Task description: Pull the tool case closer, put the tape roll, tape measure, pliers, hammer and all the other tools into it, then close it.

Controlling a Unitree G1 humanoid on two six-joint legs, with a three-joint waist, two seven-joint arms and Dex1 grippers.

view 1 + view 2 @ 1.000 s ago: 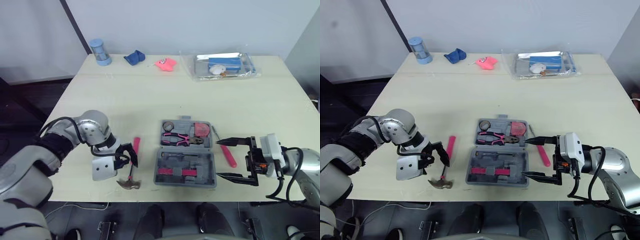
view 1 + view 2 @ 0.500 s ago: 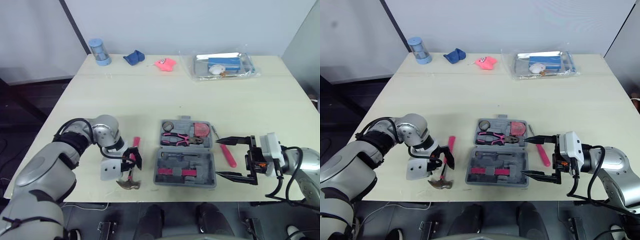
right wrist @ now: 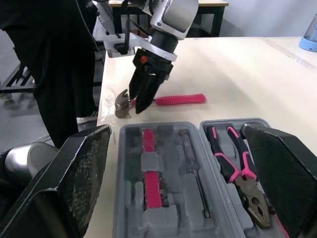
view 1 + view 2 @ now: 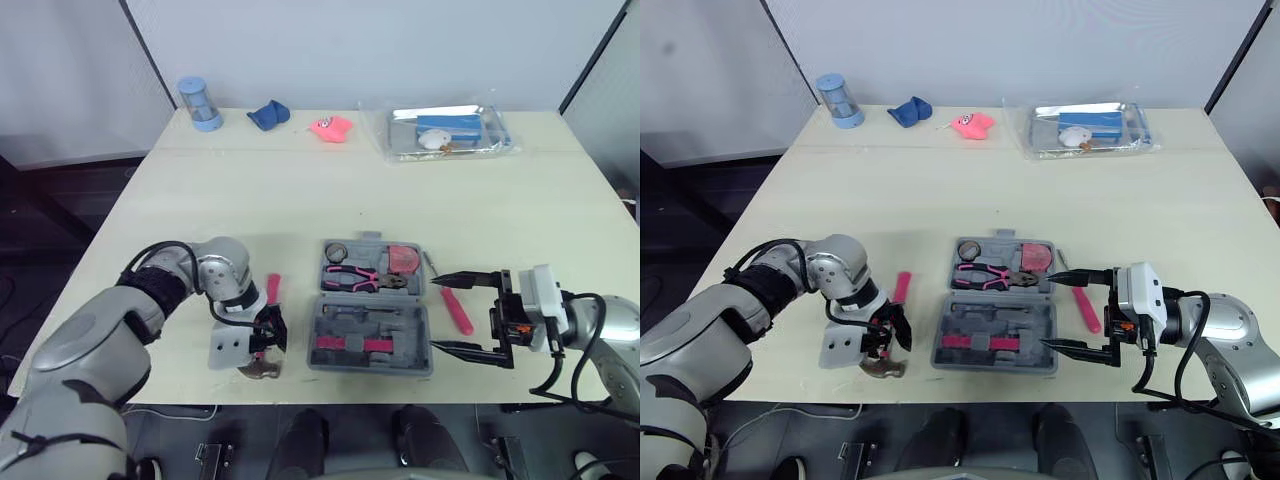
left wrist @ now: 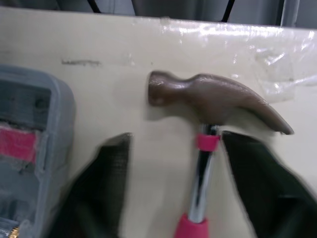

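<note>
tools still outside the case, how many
2: the hammer left of the tool case, the left gripper open around its neck, and a pink-handled screwdriver right of the case. Nothing looks hidden.

Near the front edge of the beige table (image 4: pixel 300 200), the open grey plastic tool case (image 4: pixel 415 325) held pink-handled steel pliers (image 4: pixel 358 276), with 1 pink-handled hammer (image 4: pixel 272 292) left and 1 pink-handled screwdriver (image 4: pixel 458 310) right of it.

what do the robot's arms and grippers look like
The left arm and right arm are rounded silver-grey shells with looping black cables; the left has a black section. Both turn white and boxy at the wrist. The left gripper and right gripper each have two black tapering fingers.
</note>
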